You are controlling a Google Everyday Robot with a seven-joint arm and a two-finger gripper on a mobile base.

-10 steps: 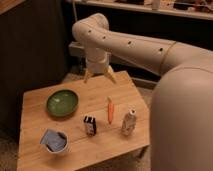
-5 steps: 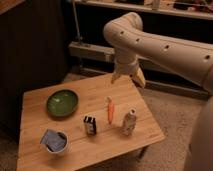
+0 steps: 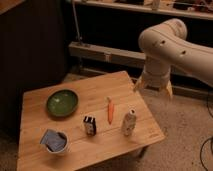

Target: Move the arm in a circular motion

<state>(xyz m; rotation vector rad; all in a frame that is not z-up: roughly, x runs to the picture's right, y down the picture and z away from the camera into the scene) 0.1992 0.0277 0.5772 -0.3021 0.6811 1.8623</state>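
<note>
The arm (image 3: 175, 47), a thick cream-white tube with rounded joints and small dark holes along its shell, enters from the right edge and bends downward at upper right. It hangs beyond the far right corner of the table (image 3: 135, 145), over the speckled floor (image 3: 185, 125), and touches nothing on the tabletop.

The table is a light wooden rectangle set at a slant, filling the lower left and centre. Behind it stand a dark cabinet side (image 3: 30, 55) at left and a low pale ledge (image 3: 105, 52) along the back wall; a shelf (image 3: 140, 9) with indistinct items runs across the top.

The gripper (image 3: 153, 88) points down from the arm's lowest joint, just off the table's right edge. Its two tan-tipped fingers (image 3: 138, 85) are spread apart and hold nothing.

On the table, from largest to smallest:
- A green bowl (image 3: 62, 102), round and shallow, lies near the left rear.
- A white cup (image 3: 54, 141), holding a bluish crumpled item, stands at the front left.
- A pale bottle (image 3: 129, 123) stands upright toward the right front edge; any label on it cannot be read.
- A small dark box (image 3: 89, 125) with a light panel stands near the centre; its printing is illegible.
- An orange carrot (image 3: 110, 110) lies between the box and the bottle, apart from both.
</note>
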